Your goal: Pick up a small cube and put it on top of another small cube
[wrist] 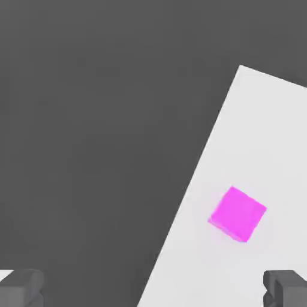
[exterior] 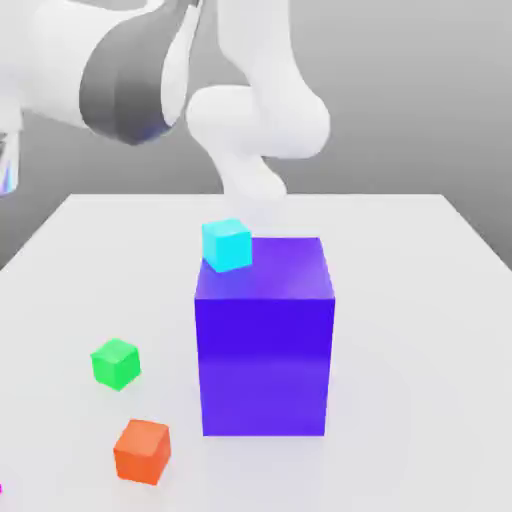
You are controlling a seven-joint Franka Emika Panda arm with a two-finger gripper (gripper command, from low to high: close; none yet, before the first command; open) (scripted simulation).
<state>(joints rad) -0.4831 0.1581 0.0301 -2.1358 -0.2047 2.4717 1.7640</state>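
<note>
The gripper stands spread wide with nothing between its fingers, one fingertip at each lower corner of the hand view, which suits an approach from above. The pink cube lies below the gripper and ahead of the gap between the fingertips, a little toward one finger, so the hand probably needs to shift until the cube sits midway before it comes down. The cube rests flat on the white table close to the table's edge, turned at an angle to the line between the fingers; a turn of the wrist may help the fingers meet flat faces. In the exterior view a green cube and an orange cube sit apart on the table, either a likely stacking base, beside a big blue block with a cyan cube on its upper corner.
</note>
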